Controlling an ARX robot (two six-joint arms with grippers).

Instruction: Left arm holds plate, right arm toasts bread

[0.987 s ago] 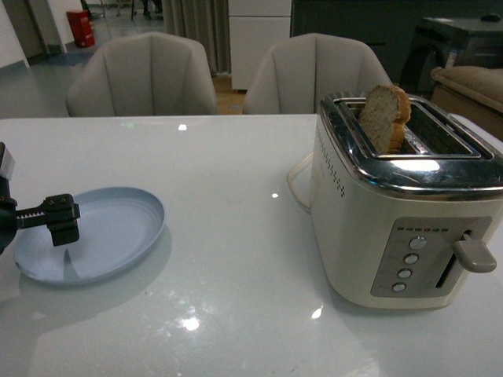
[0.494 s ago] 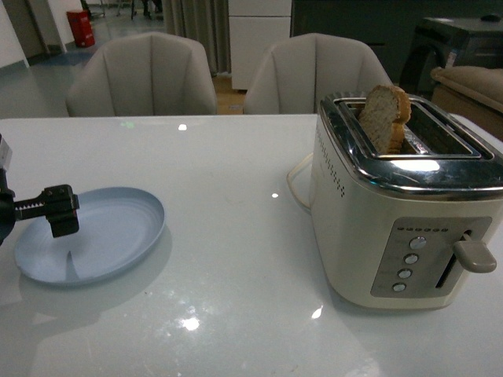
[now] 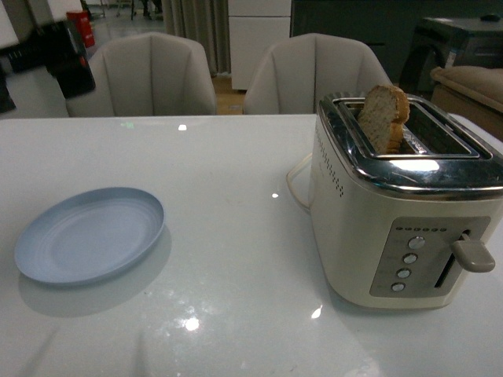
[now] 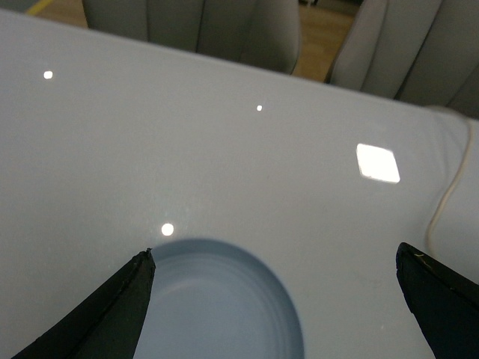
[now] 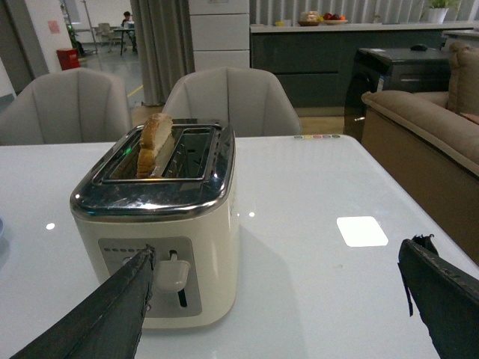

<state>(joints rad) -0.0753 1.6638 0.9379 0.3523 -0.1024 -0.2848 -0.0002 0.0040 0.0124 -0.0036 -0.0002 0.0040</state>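
Note:
The pale-blue plate (image 3: 90, 234) lies flat on the white table at the left, with nothing touching it. My left arm (image 3: 55, 51) is a blurred dark shape high at the far left, well above the plate. In the left wrist view the left gripper (image 4: 273, 253) is open, and the plate (image 4: 217, 307) lies below, nearer one finger. The bread (image 3: 385, 118) stands upright in the left slot of the cream toaster (image 3: 409, 196), its lever (image 3: 474, 255) up. My right gripper (image 5: 277, 248) is open and empty, in front of the toaster (image 5: 161, 224), whose bread (image 5: 153, 142) sticks out.
Two grey chairs (image 3: 149, 75) stand behind the table's far edge. A white cable (image 3: 297, 184) loops on the table left of the toaster. A brown sofa (image 5: 419, 127) sits beyond the table's right side.
My left gripper has risen from over the plate's left side to the upper left of the front view. The plate, toaster and bread have not moved.

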